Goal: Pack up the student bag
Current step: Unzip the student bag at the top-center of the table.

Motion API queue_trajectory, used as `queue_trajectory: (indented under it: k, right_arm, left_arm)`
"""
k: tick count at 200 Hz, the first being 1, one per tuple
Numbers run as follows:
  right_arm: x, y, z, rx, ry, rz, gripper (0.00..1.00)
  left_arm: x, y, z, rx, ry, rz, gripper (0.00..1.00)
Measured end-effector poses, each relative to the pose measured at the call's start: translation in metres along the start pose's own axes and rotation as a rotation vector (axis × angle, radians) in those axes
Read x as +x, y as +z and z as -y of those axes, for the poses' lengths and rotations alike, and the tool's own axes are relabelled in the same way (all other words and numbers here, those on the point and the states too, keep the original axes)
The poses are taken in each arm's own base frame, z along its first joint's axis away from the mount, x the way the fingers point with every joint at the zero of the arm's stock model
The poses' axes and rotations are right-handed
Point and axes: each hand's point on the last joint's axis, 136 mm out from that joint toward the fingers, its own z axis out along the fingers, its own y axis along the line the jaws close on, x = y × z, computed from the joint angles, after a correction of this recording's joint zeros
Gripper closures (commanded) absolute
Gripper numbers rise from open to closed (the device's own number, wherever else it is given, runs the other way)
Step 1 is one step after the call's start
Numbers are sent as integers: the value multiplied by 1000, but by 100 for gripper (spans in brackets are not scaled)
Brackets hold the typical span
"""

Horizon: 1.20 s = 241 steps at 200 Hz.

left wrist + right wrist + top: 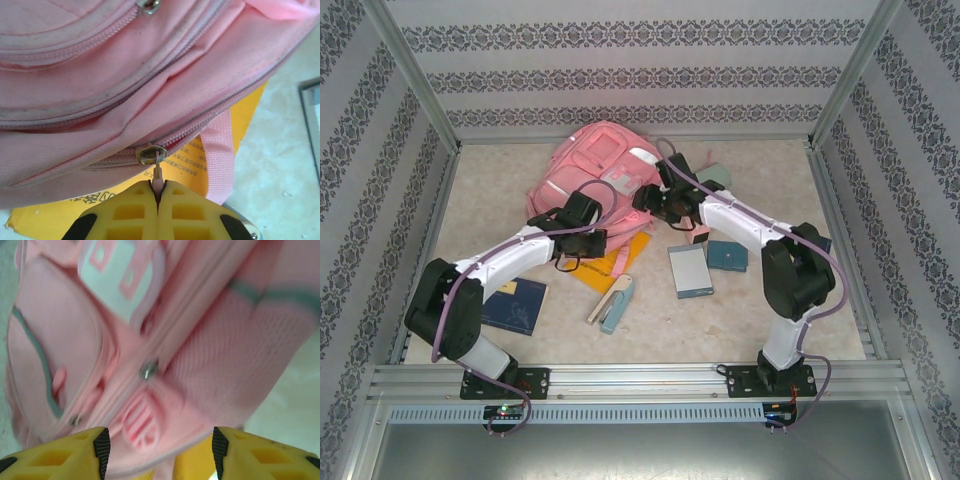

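Note:
The student bag, a big pink backpack with white trim patches, lies at the back centre of the table. My left gripper sits at its near edge, shut on the pink pull tab of a zipper whose metal slider is just beyond the yellow fingers. In the top view that gripper rests against the bag's near left side. My right gripper is open over the bag's right side, with pink fabric and a ribbed pink zipper tab lying between its spread fingers. That view is blurred.
A yellow-orange book pokes out from under the bag, beside a pink strap. In front lie a dark blue book, a stapler, a pale blue notebook and a teal booklet. A mint-green pencil case sits right of the bag.

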Motion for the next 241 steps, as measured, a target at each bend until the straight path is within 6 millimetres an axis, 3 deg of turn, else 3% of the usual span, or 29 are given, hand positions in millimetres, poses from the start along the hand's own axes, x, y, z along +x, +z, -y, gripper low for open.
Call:
queue_trajectory:
  k: [42,87,117,127,149,194,241]
  right_arm:
    - [39,13,10,-1,119,-75,36]
    - [54,36,-8,-68,184,-110,35]
    - [59,49,-9,-70,212,-122,59]
    - [61,51,-8,-67,225,-125,74]
    - [60,51,-8,-66,223,-121,100]
    - [47,46,-4,-55,214,-114,100]
    - [11,28,16,-25,204,-71,100]
  left_arm:
    - [8,3,14,43,36,-31,100]
    - [12,4,20,59,67,-43,100]
    - [13,4,20,57,74,-45,100]
    - [13,4,19,53,75,-45,100]
    - [12,4,15,29,85,-39,100]
    - [13,1,-4,-61,102,-50,100]
    - [8,-7,-44,-169,60,-71,100]
